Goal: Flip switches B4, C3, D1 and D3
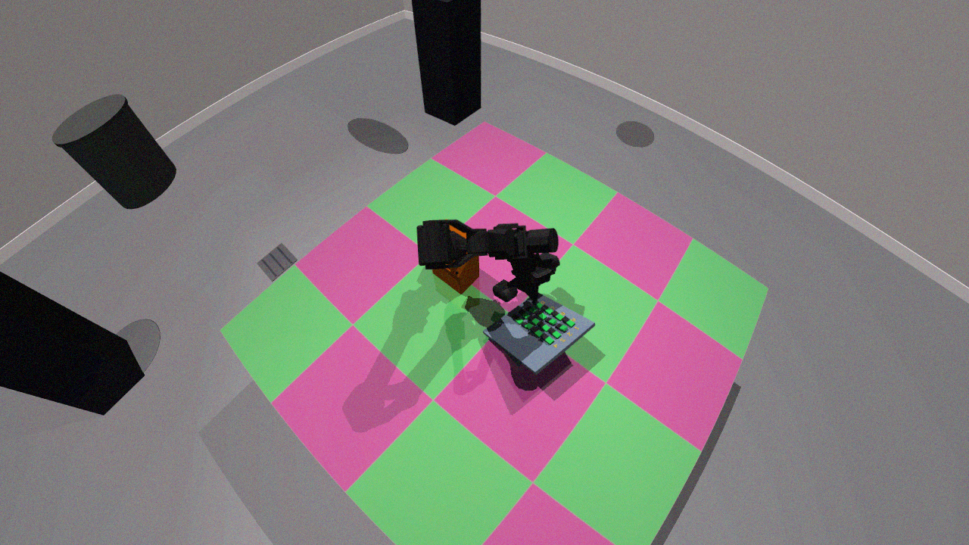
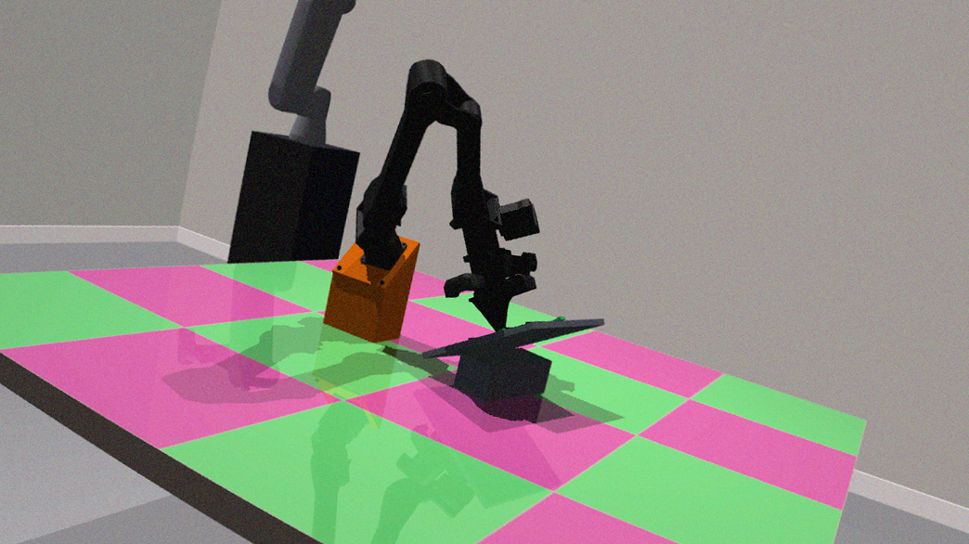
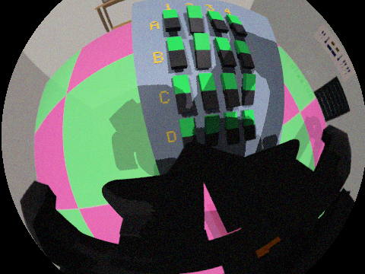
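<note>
The tilted blue-grey panel (image 1: 542,359) (image 2: 586,323) (image 3: 149,70) carries four rows of green-and-black switches. In the wrist view, switch B4 (image 3: 244,54), switch C3 (image 3: 230,90) and switch D3 (image 3: 231,127) show both halves; D3 is in shadow. Switch D1 (image 3: 187,129) shows its green half, while the fingertips cover part of its black near end. Which ends are raised is hard to tell. My gripper (image 1: 535,298) (image 2: 500,327) (image 3: 190,146) is shut and empty, its tip at or just above D1's near end; contact cannot be told.
The panel's dark support block (image 2: 500,372) stands on the pink and green checkered table (image 1: 433,460) (image 2: 676,505). The arm's orange base (image 1: 460,276) (image 2: 368,296) stands behind the panel's low edge. A grey arm (image 2: 305,45) on a black pedestal (image 2: 293,198) stands beyond the table.
</note>
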